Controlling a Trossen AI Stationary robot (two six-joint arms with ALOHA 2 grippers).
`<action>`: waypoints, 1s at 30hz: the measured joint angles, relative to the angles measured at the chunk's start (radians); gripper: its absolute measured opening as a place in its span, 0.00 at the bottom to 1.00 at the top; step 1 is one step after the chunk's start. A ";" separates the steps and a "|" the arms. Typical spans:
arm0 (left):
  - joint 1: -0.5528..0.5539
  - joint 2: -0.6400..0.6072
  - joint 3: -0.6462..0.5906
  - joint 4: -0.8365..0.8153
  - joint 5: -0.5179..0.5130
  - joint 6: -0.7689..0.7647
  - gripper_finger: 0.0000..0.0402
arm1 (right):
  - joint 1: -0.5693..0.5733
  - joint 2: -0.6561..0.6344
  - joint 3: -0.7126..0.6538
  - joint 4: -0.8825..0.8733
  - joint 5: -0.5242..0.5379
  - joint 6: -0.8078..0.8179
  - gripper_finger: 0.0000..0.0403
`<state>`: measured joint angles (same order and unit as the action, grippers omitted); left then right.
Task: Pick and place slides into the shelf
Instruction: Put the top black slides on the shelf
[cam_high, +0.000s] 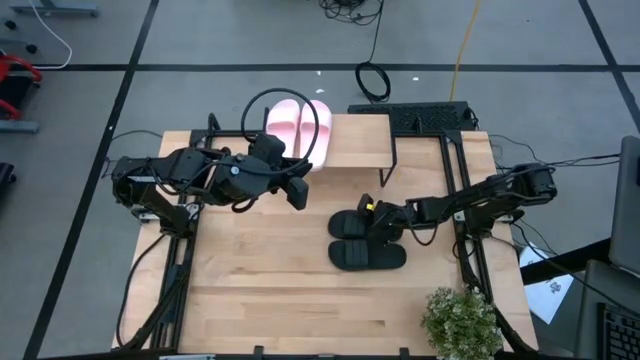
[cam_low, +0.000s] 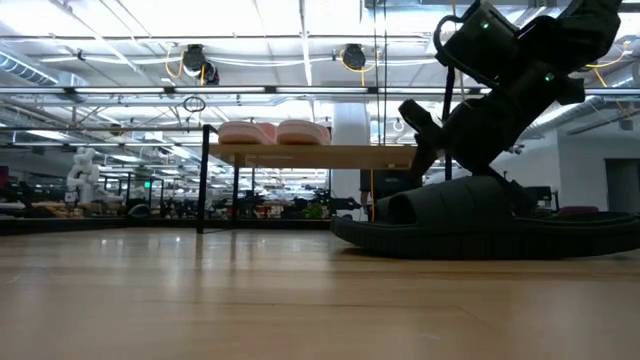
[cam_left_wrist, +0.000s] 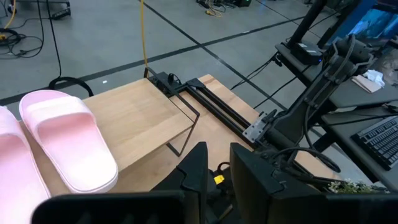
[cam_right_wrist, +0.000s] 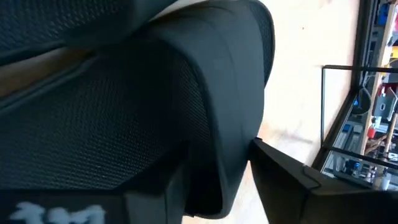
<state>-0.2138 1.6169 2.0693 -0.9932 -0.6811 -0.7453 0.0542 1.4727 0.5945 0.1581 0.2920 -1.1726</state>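
While the pink slides (cam_high: 298, 124) lie side by side on the shelf (cam_high: 355, 140), toward its left end, the black slides (cam_high: 366, 240) lie together on the tabletop (cam_high: 270, 290) in front of it. Right gripper (cam_high: 368, 222) is down at the black pair, jaws wide around one slide's strap. Left gripper (cam_high: 297, 190) hovers just in front of the pink pair, jaws narrowly parted, holding nothing.

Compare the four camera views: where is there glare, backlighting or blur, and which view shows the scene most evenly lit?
High view: even light, pink slides on the shelf clear. Low view: bright ceiling lights backlight the black slide into a silhouette; the tabletop shows sheen. Right wrist view: the black strap fills the picture, soft and blurred. Left wrist view: sharp, soft shadows.
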 joint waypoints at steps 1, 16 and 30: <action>-0.001 0.000 0.000 0.000 0.000 0.003 0.16 | 0.001 0.000 0.000 0.000 0.002 0.001 0.37; -0.001 0.001 0.000 -0.001 0.000 0.033 0.16 | 0.042 -0.157 -0.001 -0.007 0.060 -0.006 0.02; -0.001 0.001 0.000 0.000 -0.001 0.031 0.16 | 0.120 -0.251 0.208 -0.104 0.242 0.158 0.01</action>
<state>-0.2146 1.6176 2.0693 -0.9936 -0.6823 -0.7139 0.1738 1.2216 0.8029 0.0538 0.5343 -1.0143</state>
